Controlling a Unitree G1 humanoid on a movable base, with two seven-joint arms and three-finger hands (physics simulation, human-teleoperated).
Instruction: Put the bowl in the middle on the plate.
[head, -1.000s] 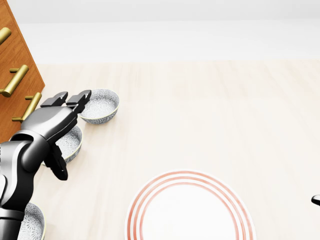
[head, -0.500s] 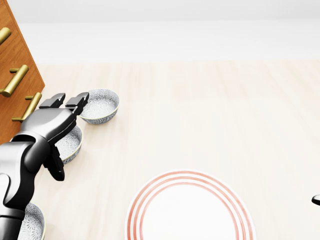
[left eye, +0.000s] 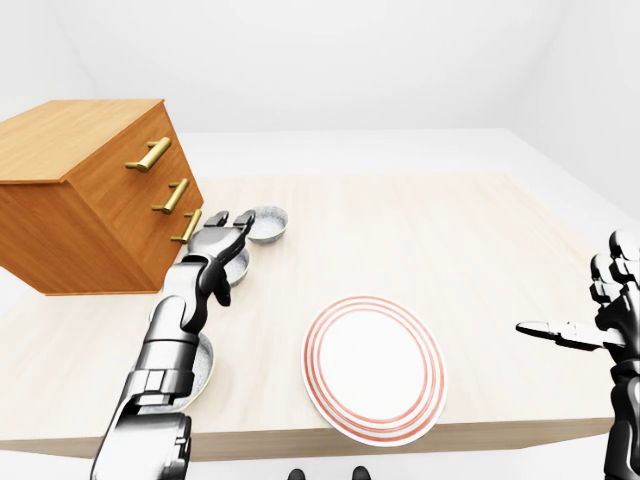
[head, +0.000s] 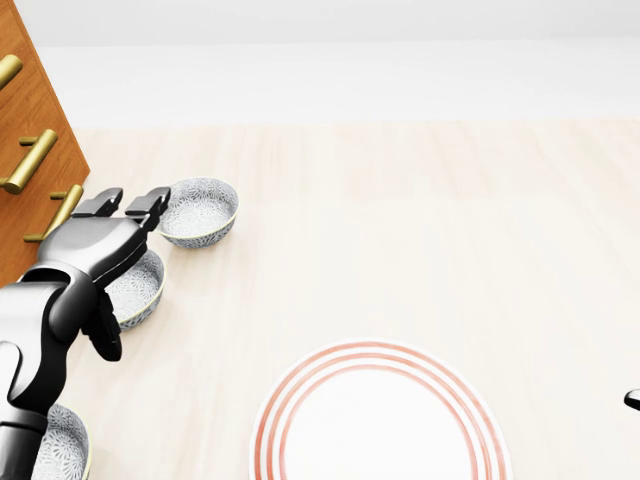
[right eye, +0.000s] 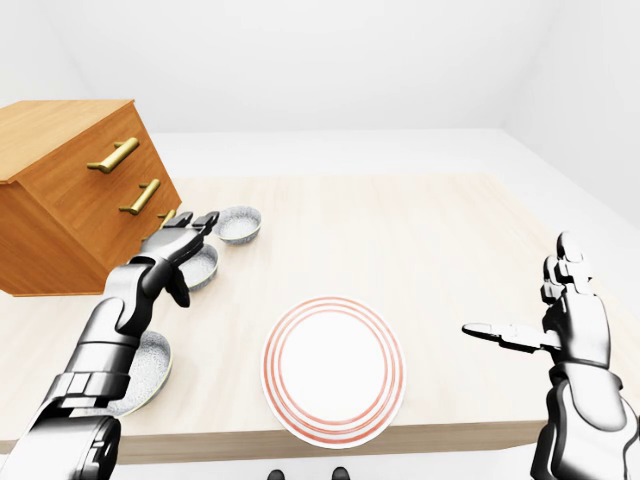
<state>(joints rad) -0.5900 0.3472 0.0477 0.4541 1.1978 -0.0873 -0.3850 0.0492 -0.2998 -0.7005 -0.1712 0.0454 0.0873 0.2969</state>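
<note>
the middle bowl (head: 140, 285) sits on the table (head: 420, 230) at about 10 o'clock from the plate (head: 378, 430) in the head view, well apart from it. it is one of a row of three. another bowl (head: 198, 210) lies at its 1 o'clock and a third bowl (head: 60, 445) at its 7 o'clock, down by the bottom left corner.

your left hand (head: 95, 245) hangs over the middle bowl's 10 o'clock side and hides part of the rim. its fingers are spread and reach toward 1 o'clock, the tips close to the far bowl, and the thumb hangs by the middle bowl's 7 o'clock edge. nothing is clasped. whether the hand touches the rim cannot be told from these views.

the plate is bare, so no part of the placing is done. as i judge it, you are at the reach. the grasp, the lift, the carry toward 4 o'clock and the set-down are all left.

the wooden drawer chest (head: 30, 150) stands close at the bowl's 10 o'clock and leaves little room on that side.

your right hand (right eye: 570, 320) waits at the plate's 3 o'clock in the right-eye view, well apart, fingers open and holding nothing.
</note>
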